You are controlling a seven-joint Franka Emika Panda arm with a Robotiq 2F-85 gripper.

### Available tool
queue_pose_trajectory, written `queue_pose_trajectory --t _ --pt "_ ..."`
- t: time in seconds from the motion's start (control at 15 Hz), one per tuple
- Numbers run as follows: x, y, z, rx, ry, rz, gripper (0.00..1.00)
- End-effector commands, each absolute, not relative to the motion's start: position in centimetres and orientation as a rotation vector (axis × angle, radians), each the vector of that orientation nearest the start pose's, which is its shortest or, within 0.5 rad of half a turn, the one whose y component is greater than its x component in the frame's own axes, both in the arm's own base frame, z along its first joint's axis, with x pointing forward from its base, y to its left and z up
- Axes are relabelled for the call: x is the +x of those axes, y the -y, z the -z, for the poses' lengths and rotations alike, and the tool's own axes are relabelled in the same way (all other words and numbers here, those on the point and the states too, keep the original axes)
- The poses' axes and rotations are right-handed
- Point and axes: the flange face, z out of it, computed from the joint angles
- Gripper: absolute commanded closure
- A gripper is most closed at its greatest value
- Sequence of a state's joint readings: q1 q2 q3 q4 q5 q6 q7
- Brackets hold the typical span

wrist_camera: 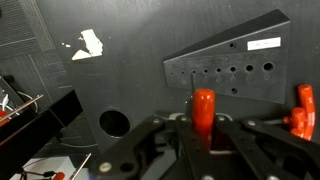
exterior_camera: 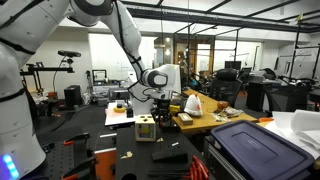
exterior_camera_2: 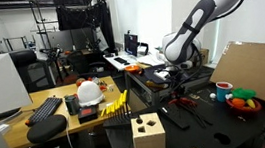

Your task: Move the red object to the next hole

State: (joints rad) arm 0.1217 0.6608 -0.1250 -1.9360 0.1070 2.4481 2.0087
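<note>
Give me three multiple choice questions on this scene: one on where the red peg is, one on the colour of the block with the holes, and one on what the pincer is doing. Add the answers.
1. Where is the red peg?
A) Lying on a wooden box
B) In the pincer, in front of the holed block
C) Down in the round hole in the table

2. What colour is the holed block?
A) Yellow
B) White
C) Dark grey

3. What state is the pincer in?
A) Shut on the red peg
B) Wide open and empty
C) Out of view

Answers:
1. B, since the wrist view shows the peg held in the pincer with the block behind it.
2. C, since its sloped face is dark grey.
3. A, since the pincer presses on the peg from both sides.
</note>
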Motion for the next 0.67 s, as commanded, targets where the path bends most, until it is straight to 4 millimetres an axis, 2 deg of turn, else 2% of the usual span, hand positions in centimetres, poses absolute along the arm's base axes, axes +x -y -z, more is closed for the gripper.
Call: queue_pose_trajectory --t 0.0,0.6 --pt "59.81 0.82 -13.22 -1.619 -2.841 -0.077 0.98" --pt "59.76 1.20 -13.39 -1.592 -2.842 -0.077 0.98"
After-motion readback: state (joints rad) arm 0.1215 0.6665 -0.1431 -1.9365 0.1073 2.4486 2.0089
